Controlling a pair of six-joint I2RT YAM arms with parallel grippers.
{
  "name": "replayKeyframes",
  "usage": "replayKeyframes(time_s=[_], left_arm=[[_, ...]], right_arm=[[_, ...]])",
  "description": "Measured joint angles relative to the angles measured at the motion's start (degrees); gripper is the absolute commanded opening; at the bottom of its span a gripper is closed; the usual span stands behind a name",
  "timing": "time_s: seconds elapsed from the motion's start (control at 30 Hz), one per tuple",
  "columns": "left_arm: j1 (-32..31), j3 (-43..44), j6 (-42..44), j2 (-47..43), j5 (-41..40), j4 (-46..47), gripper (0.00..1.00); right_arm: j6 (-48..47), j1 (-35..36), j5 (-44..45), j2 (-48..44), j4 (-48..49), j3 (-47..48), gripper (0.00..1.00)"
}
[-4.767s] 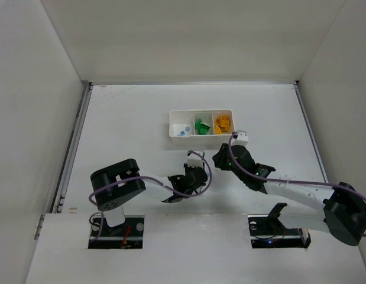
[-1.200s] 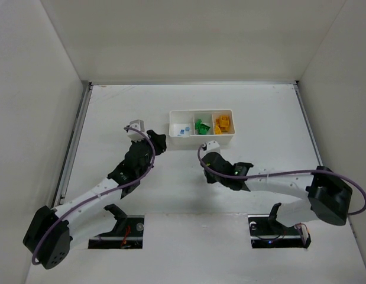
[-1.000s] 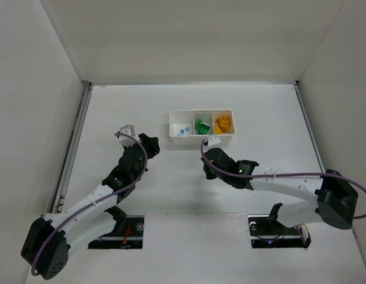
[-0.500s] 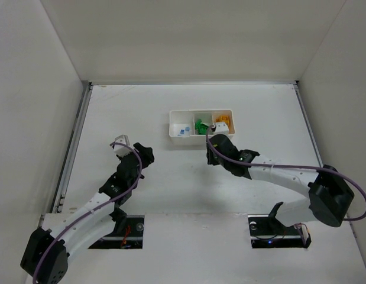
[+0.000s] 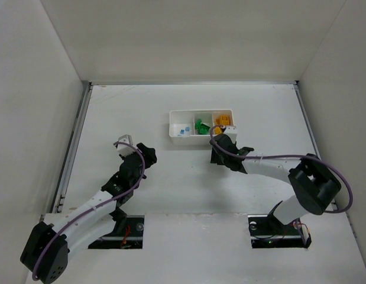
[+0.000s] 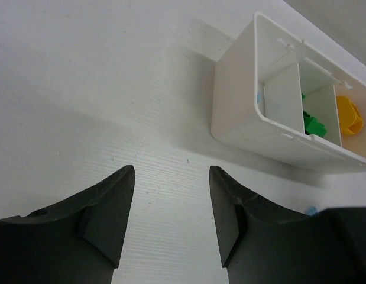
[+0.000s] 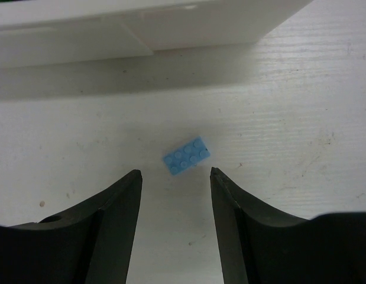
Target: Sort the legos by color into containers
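The containers are three compartments of one white tray (image 5: 200, 135), which hold light blue (image 5: 181, 129), green (image 5: 200, 126) and yellow-orange legos (image 5: 221, 121). My right gripper (image 5: 217, 151) hangs just in front of the tray, open. In the right wrist view a light blue lego (image 7: 186, 156) lies flat on the table just beyond the open fingertips of that gripper (image 7: 175, 174), below the tray's wall (image 7: 153, 29). My left gripper (image 5: 147, 151) is open and empty, off to the tray's left. Its wrist view shows that gripper (image 6: 171, 171) over bare table, facing the tray (image 6: 242, 100).
The white table (image 5: 141, 112) is boxed in by white walls, with a metal rail (image 5: 73, 148) along its left edge. In the left wrist view the green (image 6: 314, 125) and yellow-orange (image 6: 347, 113) bricks show over the tray's dividers.
My right gripper moved down toward the table and opened wider. The left arm drew back from the tray, toward the left.
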Motion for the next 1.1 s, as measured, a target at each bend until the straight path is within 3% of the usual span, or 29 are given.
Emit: replayKeyframes(time_s=[0.47,0.77,0.97,1.1], left_arm=[[-0.15,0.00,0.02,0.31,0.52,0.74,0.51],[-0.15,0.00,0.02,1.36,0.81,1.57,0.51],[-0.15,0.00,0.02,1.36,0.90,1.95,0.51],[-0.15,0.00,0.04,1.33,0.90,2.32,0.51]], right_arm=[[3.30,-0.98,-0.50,4.28,1.92,0.55,0.52],[0.44,-0.04,2.54,9.11,3.85,4.48,0.45],[-1.53,2.95,6.86,11.54,3.98,6.36,0.35],[-1.53,3.61,7.58,11.56,3.93,6.32,0.35]])
